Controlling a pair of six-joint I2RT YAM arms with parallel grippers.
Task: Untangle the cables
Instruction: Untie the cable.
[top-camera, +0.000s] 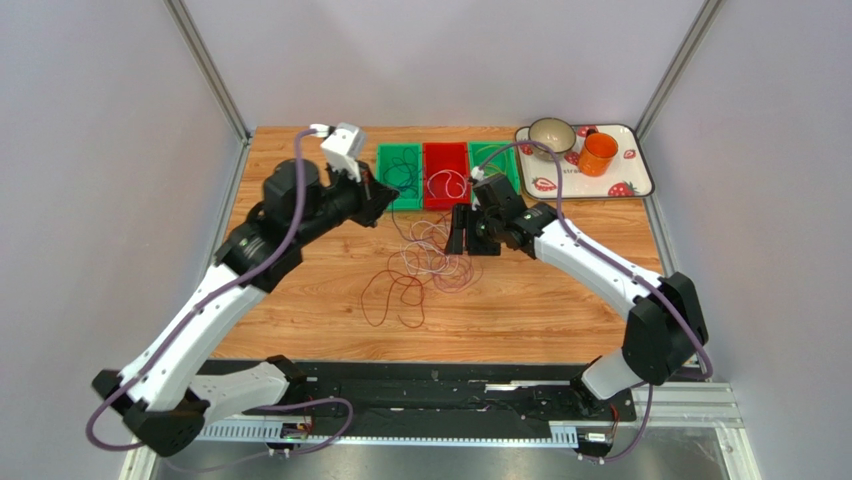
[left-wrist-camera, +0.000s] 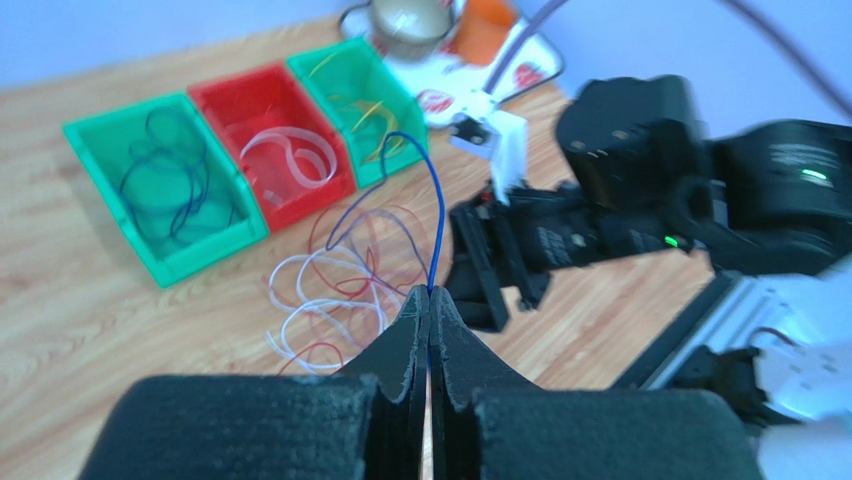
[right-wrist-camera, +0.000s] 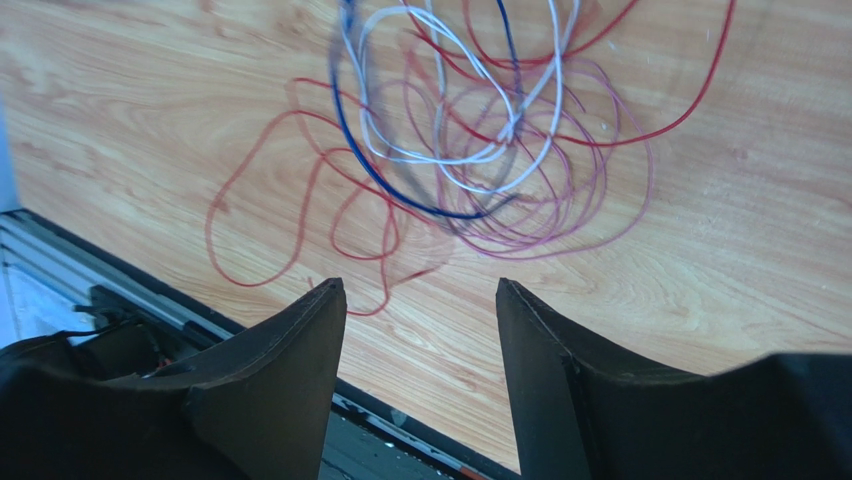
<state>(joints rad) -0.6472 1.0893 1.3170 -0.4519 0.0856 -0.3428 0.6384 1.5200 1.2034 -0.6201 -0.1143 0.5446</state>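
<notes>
A tangle of cables (top-camera: 428, 262) lies on the wooden table in red, white and purple loops. In the left wrist view the pile (left-wrist-camera: 325, 290) sits just beyond my left gripper (left-wrist-camera: 430, 292), which is shut on a thin blue cable (left-wrist-camera: 438, 205) arching up out of the tangle. Seen from above, that left gripper (top-camera: 385, 203) hovers beside the left green bin. My right gripper (top-camera: 460, 236) stands open over the pile's right edge. Its wrist view shows the jaws (right-wrist-camera: 420, 290) wide apart and empty, with the loops (right-wrist-camera: 480, 140) farther out on the wood.
Three bins stand at the back: a green one (top-camera: 398, 180) with dark cables, a red one (top-camera: 445, 178) with white cable, a green one (top-camera: 494, 160) with yellow. A strawberry-print tray (top-camera: 633, 178) holds a bowl (top-camera: 551, 134) and an orange cup (top-camera: 598, 153).
</notes>
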